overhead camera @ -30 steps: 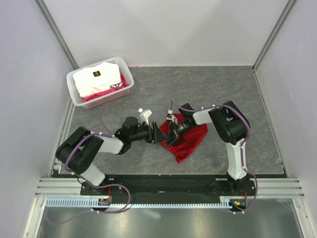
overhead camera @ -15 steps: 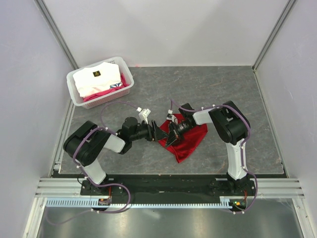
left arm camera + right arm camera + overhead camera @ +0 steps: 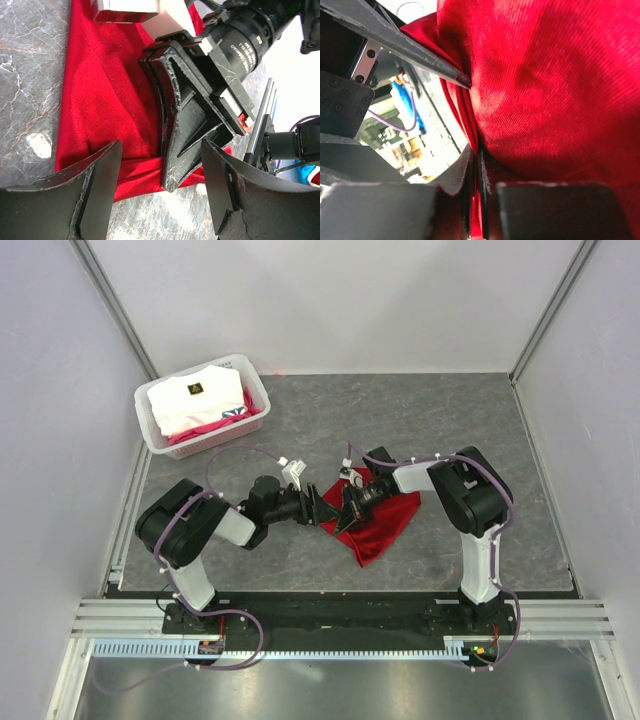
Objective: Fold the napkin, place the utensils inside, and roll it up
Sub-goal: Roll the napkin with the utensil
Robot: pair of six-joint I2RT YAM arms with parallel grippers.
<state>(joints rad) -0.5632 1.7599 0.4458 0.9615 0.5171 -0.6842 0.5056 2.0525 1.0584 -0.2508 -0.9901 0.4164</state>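
Note:
The red napkin point(image 3: 388, 521) lies folded on the grey table between the two arms. My right gripper point(image 3: 344, 513) is shut on the napkin's left edge, and a thin fold of red napkin point(image 3: 545, 75) shows pinched between its fingers point(image 3: 481, 200). My left gripper point(image 3: 322, 512) stands open just left of that edge and points at the right gripper's tip. In the left wrist view the left gripper point(image 3: 160, 200) brackets the right gripper's fingers point(image 3: 185, 145) and the napkin's rolled hem point(image 3: 135, 172), holding nothing. The utensils are out of view.
A white basket point(image 3: 150, 427) with folded white and pink cloth point(image 3: 195, 400) stands at the back left. Pale walls close the table on three sides. Bare grey table lies behind and right of the napkin.
The left arm's elbow has swung right, towards the middle, while its gripper stays at the napkin's edge. The right gripper stays pinched on the napkin.

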